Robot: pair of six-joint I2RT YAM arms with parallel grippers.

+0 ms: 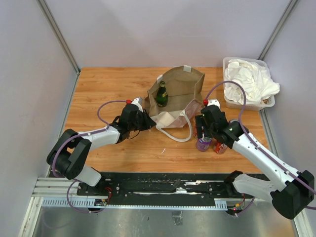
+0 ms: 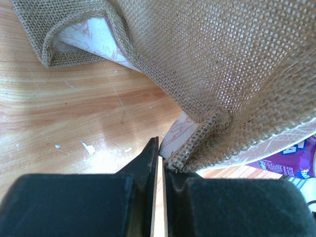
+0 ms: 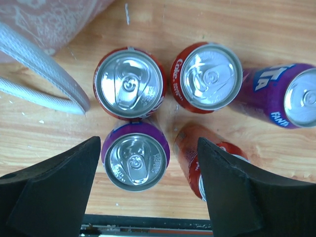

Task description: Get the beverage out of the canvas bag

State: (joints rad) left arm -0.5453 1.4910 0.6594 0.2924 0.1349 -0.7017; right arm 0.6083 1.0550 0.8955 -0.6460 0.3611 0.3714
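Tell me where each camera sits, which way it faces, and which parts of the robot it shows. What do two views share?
Top camera: above and behind the bases, looking down on the table; both arms, the left gripper at the canvas bag, the right gripper over the cans.
Left wrist: low over the table, facing the canvas bag; its shut fingers at the bottom.
Right wrist: straight above the cans, facing down; its open fingers flank a purple can.
Shared: top and right wrist both show the cans and white handle.
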